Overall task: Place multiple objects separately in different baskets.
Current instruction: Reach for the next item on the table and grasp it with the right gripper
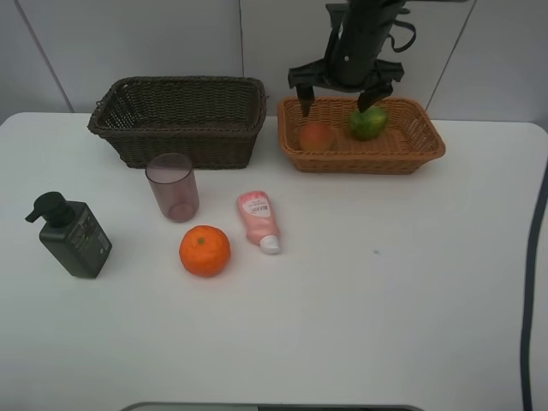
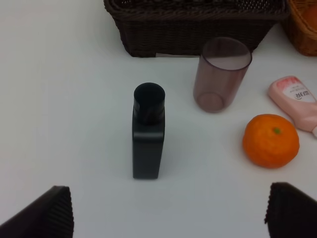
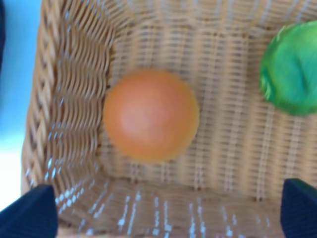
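In the light tan basket (image 1: 368, 163) lie a red-orange fruit (image 1: 316, 135) and a green fruit (image 1: 368, 122). My right gripper (image 1: 336, 101) hangs open just above them, holding nothing. Its wrist view looks down on the red-orange fruit (image 3: 151, 115) and the green fruit (image 3: 291, 69). The dark brown basket (image 1: 175, 81) looks empty. On the table stand a mauve cup (image 1: 173, 187) and a dark pump bottle (image 1: 75, 237). A pink tube (image 1: 258, 220) and an orange (image 1: 205, 250) lie nearby. My left gripper (image 2: 171, 218) is open, short of the pump bottle (image 2: 148, 130).
The two baskets sit side by side at the back of the white table (image 1: 385, 282), against a grey wall. A dark cable (image 1: 535, 257) runs down the right edge. The cup (image 2: 222, 74) stands close in front of the dark basket (image 2: 193, 29).
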### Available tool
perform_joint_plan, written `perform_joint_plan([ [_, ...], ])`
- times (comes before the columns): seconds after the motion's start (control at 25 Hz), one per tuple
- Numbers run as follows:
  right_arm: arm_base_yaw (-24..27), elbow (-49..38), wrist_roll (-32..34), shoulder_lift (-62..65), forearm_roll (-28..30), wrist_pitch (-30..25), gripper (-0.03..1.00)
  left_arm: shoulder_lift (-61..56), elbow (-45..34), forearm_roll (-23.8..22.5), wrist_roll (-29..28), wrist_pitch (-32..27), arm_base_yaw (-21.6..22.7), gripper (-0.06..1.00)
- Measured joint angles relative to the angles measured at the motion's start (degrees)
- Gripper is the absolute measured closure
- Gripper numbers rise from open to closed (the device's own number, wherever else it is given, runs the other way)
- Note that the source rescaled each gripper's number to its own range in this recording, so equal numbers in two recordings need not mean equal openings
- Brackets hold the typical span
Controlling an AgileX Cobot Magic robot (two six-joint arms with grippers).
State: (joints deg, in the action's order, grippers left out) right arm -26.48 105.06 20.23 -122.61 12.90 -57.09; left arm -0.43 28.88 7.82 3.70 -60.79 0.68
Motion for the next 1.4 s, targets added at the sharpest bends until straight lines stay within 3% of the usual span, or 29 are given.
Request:
perform_joint_plan([
  [0.48, -5.7, -1.1, -2.7, 1.9, -0.1, -7.9, -0.03, 0.0, 0.0, 0.0, 0.0, 0.0, 0.0, -0.06],
  [1.08, -6.5, -31.9, -2.9, 20.8, -3.4, 5.8, -0.03, 0.0, 0.0, 0.0, 0.0, 0.0, 0.0, -0.06],
  [1.4, -8.8, -36.8, -7.7, 24.0, -5.4, 3.6, -0.03, 0.0, 0.0, 0.0, 0.0, 0.0, 0.0, -0.06],
])
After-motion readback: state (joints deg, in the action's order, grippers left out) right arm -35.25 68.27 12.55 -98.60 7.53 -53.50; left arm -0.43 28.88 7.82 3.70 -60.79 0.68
